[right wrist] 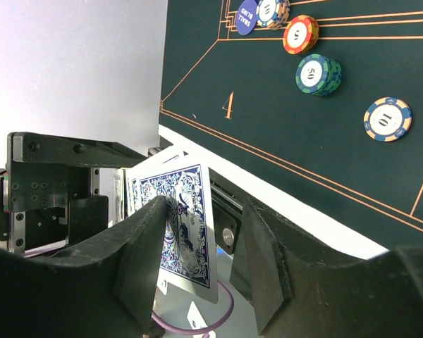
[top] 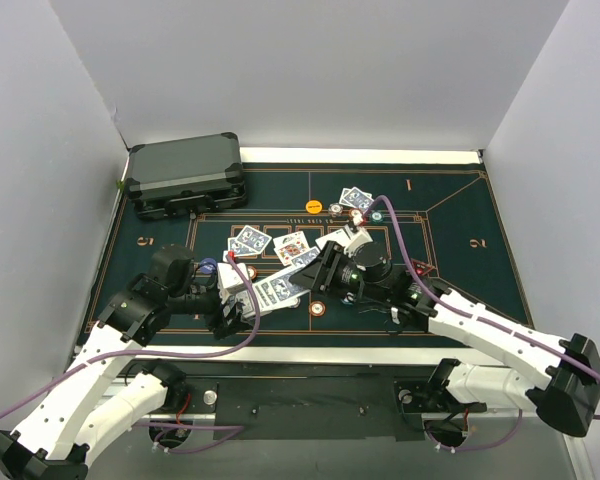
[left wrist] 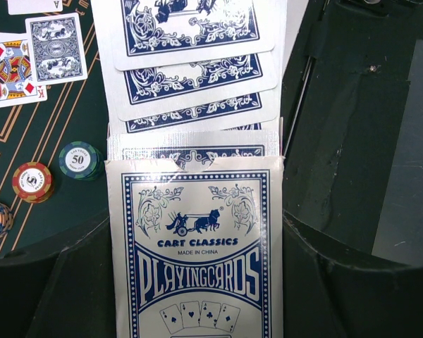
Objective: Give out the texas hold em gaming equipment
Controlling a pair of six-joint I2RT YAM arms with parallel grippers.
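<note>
Walls hem the desk (top: 330, 353) on three sides, and the grey case (top: 187, 175) fills the mat's (top: 460, 280) upper-left corner. The left tool (left wrist: 197, 232) is clamped on the card box (left wrist: 197, 267). In the top view its long axis points right and slightly up (cards (left wrist: 197, 70) fan from its mouth). The right tool (right wrist: 204, 211) stands open astride one upright card (right wrist: 187, 225), with chips (right wrist: 319, 74) scattered beyond.

A robotics lab test bench: plain white panels (top: 310, 70) wall in a table (top: 310, 353) on three sides. Two white robot arms, left (top: 80, 375) and right (top: 500, 340), are bolted at its near edge, with purple cables (top: 404, 245) trailing over a green poker mat (top: 460, 290).
</note>
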